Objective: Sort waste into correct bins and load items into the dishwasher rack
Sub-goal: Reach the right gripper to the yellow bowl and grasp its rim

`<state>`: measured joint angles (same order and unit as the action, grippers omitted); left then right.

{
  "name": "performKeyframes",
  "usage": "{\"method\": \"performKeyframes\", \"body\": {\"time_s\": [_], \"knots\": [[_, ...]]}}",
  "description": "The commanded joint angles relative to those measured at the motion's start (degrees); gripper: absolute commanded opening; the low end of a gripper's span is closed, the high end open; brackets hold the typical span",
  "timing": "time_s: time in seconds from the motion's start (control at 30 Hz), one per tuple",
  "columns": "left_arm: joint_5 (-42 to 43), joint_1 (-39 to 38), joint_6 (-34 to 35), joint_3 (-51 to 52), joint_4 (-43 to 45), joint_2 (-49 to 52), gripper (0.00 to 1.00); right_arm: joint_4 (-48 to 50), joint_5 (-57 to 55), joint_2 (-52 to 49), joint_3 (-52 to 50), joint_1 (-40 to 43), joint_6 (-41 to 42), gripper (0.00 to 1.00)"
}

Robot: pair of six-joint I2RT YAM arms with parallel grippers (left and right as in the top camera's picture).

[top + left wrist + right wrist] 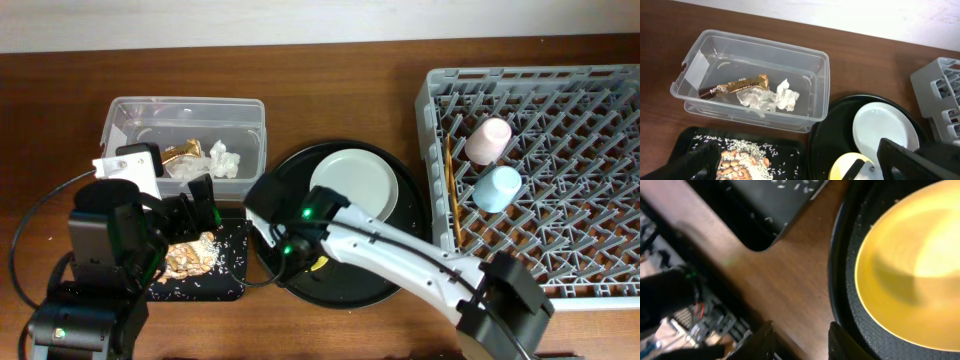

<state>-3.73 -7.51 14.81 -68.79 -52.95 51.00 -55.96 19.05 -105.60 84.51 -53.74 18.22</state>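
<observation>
Bowl (910, 265) wants the right gripper (801, 332), parted and empty beside it, to straddle its rim squarely; left gripper (795, 150) gapes empty.

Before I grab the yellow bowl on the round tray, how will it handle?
The yellow bowl looks rigid and glossy, so likely slippery; a rim grip seems safest. Sitting on the smooth round black tray, it would probably slide rather than tip if pushed.
</observation>
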Motion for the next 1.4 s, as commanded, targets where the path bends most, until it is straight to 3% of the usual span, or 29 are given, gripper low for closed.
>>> {"method": "performKeyframes", "body": {"time_s": [0.0,0.2,0.27,0.63,0.83,0.9,1.1,1.37], "knots": [[-0.8,0.3,0.6,-0.7,0.1,-0.2,0.99,2.3,-6.1,0.1,-0.7,0.1,6.3,0.34],[-0.8,0.3,0.6,-0.7,0.1,-0.2,1.0,9.6,-10.4,0.1,-4.1,0.1,10.0,0.37],[-0.8,0.3,0.6,-0.7,0.1,-0.2,0.99,12.0,-10.8,0.1,-5.7,0.1,10.4,0.43],[-0.8,0.3,0.6,-0.7,0.1,-0.2,0.99,27.5,-10.7,0.1,-17.1,0.1,11.3,0.44],[-0.8,0.3,0.6,-0.7,0.1,-0.2,0.99,28.8,-11.0,0.1,-17.9,0.1,11.2,0.44],[-0.8,0.3,0.6,-0.7,0.1,-0.2,0.99,28.8,-11.8,0.1,-17.9,0.1,11.2,0.37],[-0.8,0.3,0.6,-0.7,0.1,-0.2,0.99,28.8,-12.7,0.0,-18.0,0.1,11.2,0.32],[-0.8,0.3,0.6,-0.7,0.1,-0.2,0.99,28.8,-12.7,-1.2,-18.0,0.1,11.2,0.31]]}}
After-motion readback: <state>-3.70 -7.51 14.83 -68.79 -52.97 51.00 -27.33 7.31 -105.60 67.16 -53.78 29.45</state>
